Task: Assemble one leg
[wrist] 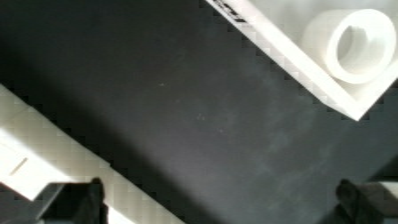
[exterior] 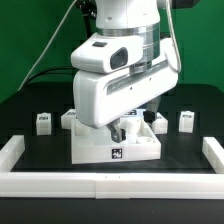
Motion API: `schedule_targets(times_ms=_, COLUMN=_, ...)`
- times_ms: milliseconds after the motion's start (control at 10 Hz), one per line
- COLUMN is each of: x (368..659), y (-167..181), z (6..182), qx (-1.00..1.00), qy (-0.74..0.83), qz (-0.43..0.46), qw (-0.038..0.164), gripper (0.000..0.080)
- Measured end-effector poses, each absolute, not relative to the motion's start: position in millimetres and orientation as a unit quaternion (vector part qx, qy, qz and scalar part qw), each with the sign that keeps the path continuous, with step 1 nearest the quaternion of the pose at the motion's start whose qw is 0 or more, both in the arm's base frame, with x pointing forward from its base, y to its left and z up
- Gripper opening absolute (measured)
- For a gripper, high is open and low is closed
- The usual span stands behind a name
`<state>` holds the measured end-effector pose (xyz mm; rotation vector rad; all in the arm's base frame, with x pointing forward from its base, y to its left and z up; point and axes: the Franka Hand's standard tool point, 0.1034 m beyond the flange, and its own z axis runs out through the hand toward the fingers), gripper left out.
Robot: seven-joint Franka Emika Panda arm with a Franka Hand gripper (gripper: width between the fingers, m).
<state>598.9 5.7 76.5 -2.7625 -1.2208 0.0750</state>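
1. Hovering low over the bare counter beside the tabletop (exterior: pixel 140 150), the pincer (exterior: pixel 117 129) stands spread with nothing between its fingers (wrist: pixel 71 200); no leg is held yet.
2. Four small posts lie loose on the counter (exterior: pixel 45 150) behind the tabletop; one leg (exterior: pixel 68 118) is near its corner on the exterior view's left; another leg (exterior: pixel 160 122) is near the right corner; two more lie further out.
3. Risk: a straight descent would likely come down on the counter beside the tabletop; the wrist view shows the fingers straddling bare counter, not a leg.
4. Risk: the posts look small and light; an off-centre squeeze could twist one or seat it crooked.
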Motion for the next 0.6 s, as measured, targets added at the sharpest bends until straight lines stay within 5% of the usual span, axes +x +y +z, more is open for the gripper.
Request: schedule_targets(times_ms=600, x=598.4, y=5.6, z=76.1, qx=-0.913, qy=-0.404, qz=0.025, qw=0.06, gripper=0.065)
